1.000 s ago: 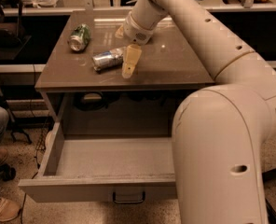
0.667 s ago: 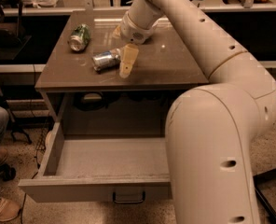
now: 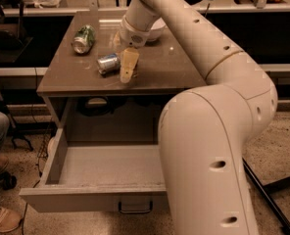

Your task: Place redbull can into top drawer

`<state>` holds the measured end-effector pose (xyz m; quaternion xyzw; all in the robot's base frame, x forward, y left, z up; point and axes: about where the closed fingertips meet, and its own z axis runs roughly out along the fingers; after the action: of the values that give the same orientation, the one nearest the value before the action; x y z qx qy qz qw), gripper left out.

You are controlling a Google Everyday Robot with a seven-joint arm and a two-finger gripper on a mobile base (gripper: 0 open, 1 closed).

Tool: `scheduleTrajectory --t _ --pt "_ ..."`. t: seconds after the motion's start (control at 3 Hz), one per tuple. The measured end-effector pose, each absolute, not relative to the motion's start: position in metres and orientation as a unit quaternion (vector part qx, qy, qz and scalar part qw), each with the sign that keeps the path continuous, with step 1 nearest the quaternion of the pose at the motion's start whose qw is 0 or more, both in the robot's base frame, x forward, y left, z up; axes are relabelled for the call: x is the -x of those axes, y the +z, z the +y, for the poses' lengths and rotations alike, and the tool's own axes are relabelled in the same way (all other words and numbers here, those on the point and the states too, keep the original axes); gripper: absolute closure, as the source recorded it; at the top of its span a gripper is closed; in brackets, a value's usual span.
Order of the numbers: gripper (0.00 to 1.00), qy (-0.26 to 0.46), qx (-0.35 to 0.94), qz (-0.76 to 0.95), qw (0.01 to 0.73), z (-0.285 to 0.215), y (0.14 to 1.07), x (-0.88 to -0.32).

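Observation:
The redbull can [image 3: 108,62] lies on its side on the brown tabletop [image 3: 164,67], silver with blue patches, its shiny end facing front-left. My gripper [image 3: 128,68] points down over the right part of the can, which its front finger hides; I cannot tell whether it touches the can. The top drawer [image 3: 91,199] is pulled wide out below the table. Its grey-beige box holds nothing, and its dark handle [image 3: 135,208] is at the front panel's centre. My arm hides the drawer's right part.
A green can with a silver top [image 3: 84,38] lies at the table's back left. A white bowl [image 3: 156,31] stands behind the gripper. A person's leg and shoe [image 3: 0,214] are at the far left. A dark object [image 3: 97,103] sits under the tabletop.
The gripper has shifted slightly left, closer to the redbull can. The arm's big lower link has also swung left. The cans and drawer have not moved.

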<state>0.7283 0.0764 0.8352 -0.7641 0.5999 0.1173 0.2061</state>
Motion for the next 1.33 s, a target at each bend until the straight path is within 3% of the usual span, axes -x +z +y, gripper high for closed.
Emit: scheduleTrajectory --t 0.33,1.0,1.33 --pt "0.23 0.115 0.764 0.604 0.196 0.080 0.831 -0.728" --pt "0.69 0.119 0.755 0.613 0.200 0.070 0.841 -0.711" --pt "0.99 0.126 0.733 0.636 0.205 0.043 0.851 -0.687"
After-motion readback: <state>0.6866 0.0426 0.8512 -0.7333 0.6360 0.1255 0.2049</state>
